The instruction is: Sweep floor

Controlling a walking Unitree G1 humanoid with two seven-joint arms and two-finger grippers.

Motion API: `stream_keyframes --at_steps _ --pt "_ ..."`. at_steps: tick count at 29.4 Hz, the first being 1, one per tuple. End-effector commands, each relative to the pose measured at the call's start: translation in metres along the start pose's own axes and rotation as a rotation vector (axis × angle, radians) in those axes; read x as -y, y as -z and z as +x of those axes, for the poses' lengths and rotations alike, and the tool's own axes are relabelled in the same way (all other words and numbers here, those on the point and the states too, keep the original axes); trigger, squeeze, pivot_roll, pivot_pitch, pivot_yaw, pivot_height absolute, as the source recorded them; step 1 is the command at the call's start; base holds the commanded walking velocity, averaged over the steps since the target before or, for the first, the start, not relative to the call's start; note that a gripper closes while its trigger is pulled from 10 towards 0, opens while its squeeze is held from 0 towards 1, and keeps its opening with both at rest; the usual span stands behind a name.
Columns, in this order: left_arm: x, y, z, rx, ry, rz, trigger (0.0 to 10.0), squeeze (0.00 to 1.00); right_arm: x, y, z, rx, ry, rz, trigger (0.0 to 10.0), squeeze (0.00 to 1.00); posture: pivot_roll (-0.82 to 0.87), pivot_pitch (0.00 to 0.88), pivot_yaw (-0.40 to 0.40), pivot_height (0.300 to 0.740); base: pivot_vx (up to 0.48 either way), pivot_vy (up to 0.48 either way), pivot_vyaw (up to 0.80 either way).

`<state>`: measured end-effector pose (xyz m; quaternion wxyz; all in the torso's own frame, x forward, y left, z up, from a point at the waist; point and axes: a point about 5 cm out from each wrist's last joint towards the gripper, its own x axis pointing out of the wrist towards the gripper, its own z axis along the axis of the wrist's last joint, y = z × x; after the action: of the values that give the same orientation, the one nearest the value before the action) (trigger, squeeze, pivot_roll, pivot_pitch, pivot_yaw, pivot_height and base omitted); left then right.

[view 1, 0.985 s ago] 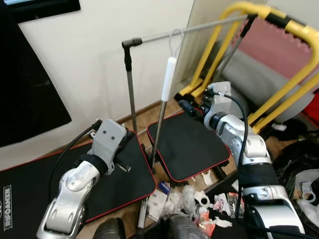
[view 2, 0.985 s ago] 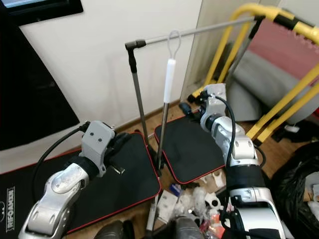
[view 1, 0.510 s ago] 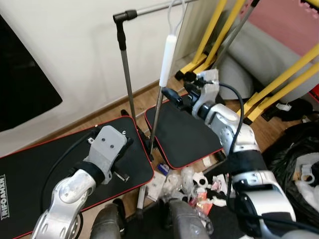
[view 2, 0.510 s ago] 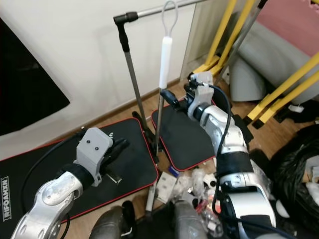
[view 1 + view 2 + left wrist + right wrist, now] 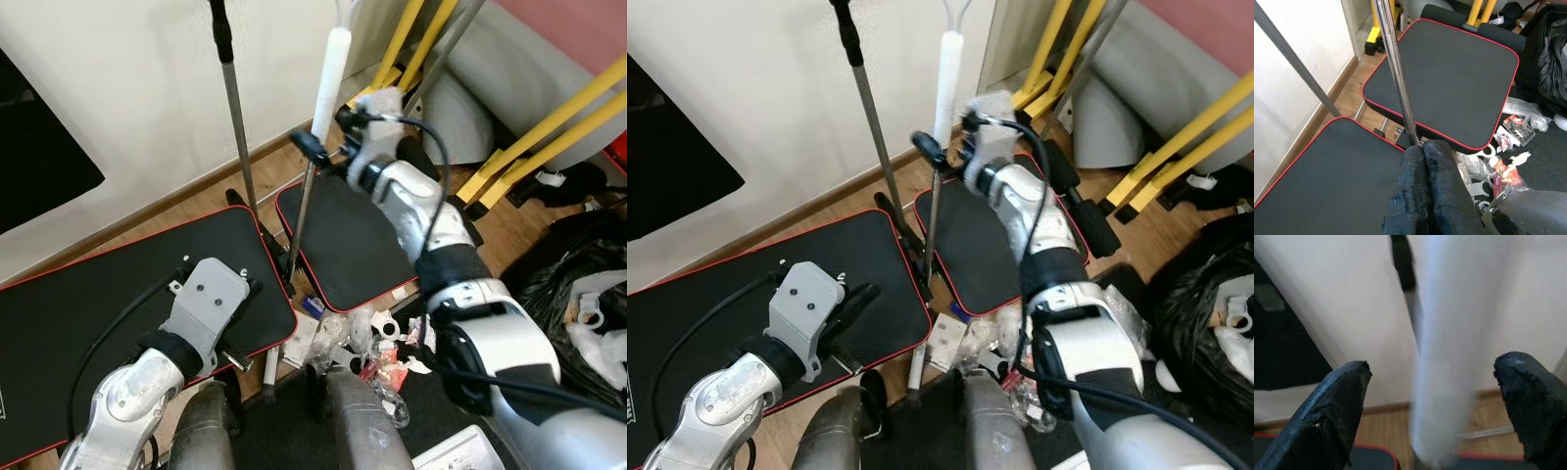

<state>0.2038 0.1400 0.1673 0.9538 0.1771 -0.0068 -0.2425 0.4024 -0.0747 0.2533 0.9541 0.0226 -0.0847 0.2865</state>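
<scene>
Head views: right gripper reaching for broom handle leaning near wall, above black mats; litter lying beside mats.

Left wrist: left gripper fingers pressing together, holding nothing.

Right wrist: fingers standing wide apart, straddling handle. Advice: centre pole, then clamp firmly.

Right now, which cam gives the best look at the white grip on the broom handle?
The right eye view: the white foam grip on the broom's metal pole is sharp there, with the right gripper just below it. The left eye view shows much the same. The right wrist view has it blurred between open fingers.
</scene>
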Motion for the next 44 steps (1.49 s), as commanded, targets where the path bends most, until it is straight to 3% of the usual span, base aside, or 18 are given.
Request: stream_keyframes --at_steps 1,12,13,14,29,44 --pt "0.008 0.003 -0.004 -0.021 0.064 -0.021 10.0 0.00 0.002 0.013 -0.003 -0.037 0.022 0.001 10.0 0.00 -0.08 0.432 -0.162 0.740 0.000 0.000 0.00" --pt "0.011 0.001 -0.007 -0.024 0.063 -0.040 10.0 0.00 0.002 0.021 0.003 -0.035 0.115 0.064 10.0 0.00 -0.07 0.424 -0.168 0.740 0.000 0.000 0.00" --pt "0.011 0.001 -0.008 -0.025 0.064 -0.041 10.0 0.00 -0.001 0.021 0.004 -0.030 0.120 0.075 6.3 0.00 -0.07 0.424 -0.168 0.740 0.000 0.000 0.00" --pt "0.012 0.001 -0.008 -0.025 0.066 -0.042 10.0 0.00 -0.003 0.022 0.006 -0.032 0.125 0.080 0.0 0.00 -0.07 0.418 -0.166 0.740 0.000 0.000 0.00" --pt "0.011 0.001 -0.005 -0.026 0.066 -0.050 10.0 0.00 -0.003 0.027 0.005 -0.033 0.146 0.091 0.0 0.00 -0.07 0.417 -0.158 0.740 0.000 0.000 0.00" --pt "0.010 0.002 -0.001 -0.028 0.067 -0.052 10.0 0.00 -0.004 0.031 -0.004 -0.016 0.045 0.063 0.0 0.00 -0.07 0.412 -0.161 0.740 0.000 0.000 0.00"
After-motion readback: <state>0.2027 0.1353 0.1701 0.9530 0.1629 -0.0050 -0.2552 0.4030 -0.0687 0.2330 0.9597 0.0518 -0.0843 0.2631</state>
